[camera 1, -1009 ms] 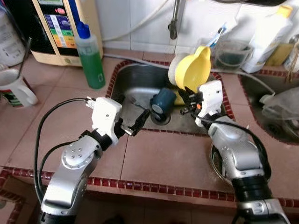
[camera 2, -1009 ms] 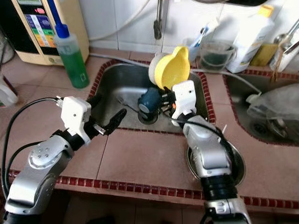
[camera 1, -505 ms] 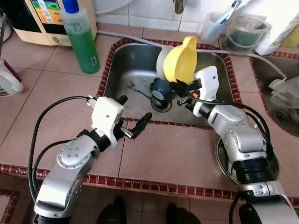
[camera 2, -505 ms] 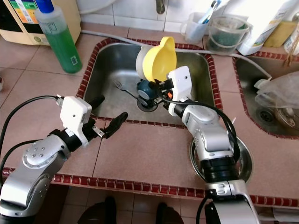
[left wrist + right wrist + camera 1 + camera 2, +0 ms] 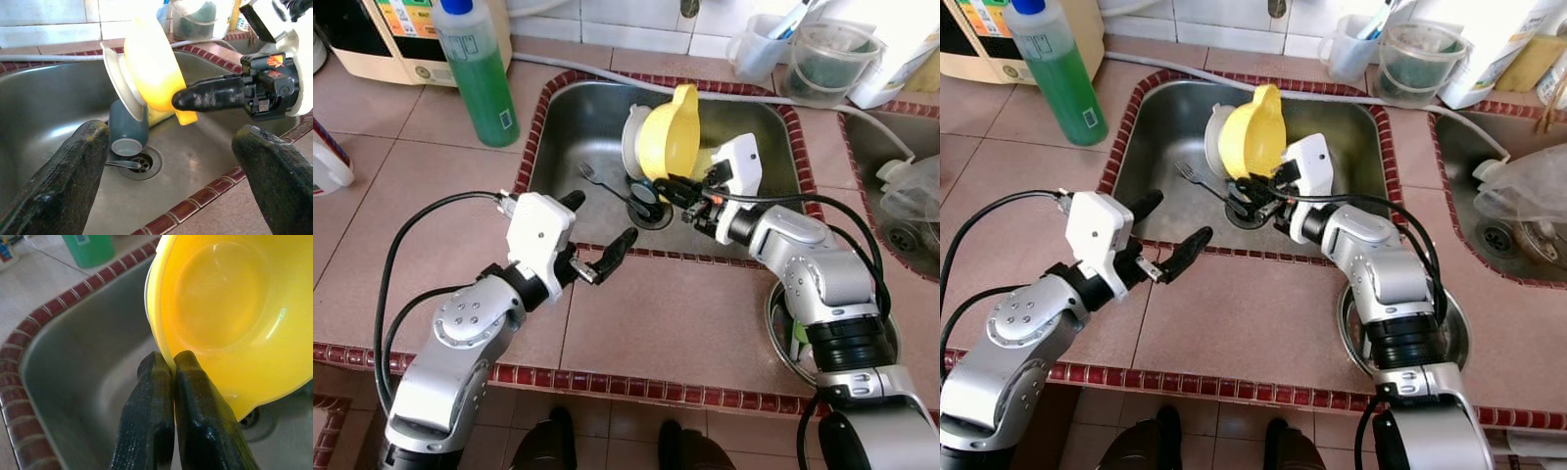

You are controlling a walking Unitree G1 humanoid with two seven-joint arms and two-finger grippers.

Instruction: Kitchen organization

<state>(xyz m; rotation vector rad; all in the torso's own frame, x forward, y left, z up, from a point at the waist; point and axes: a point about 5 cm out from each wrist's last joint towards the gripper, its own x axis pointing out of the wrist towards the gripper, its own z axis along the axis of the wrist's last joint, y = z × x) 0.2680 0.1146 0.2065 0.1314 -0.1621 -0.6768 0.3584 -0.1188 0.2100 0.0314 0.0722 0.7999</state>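
Lowering: right gripper (image 5: 171, 377) pinches the yellow bowl's (image 5: 671, 137) rim; lower slowly so the thin grip holds.
Bowl: held in the air over the sink (image 5: 568, 137), opening facing 3 o'clock, rim plane upright.
Left gripper (image 5: 597, 240): spread, empty, over the counter edge.

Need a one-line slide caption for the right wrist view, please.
Right gripper pinching the rim of a yellow bowl, held tilted over the steel sink.
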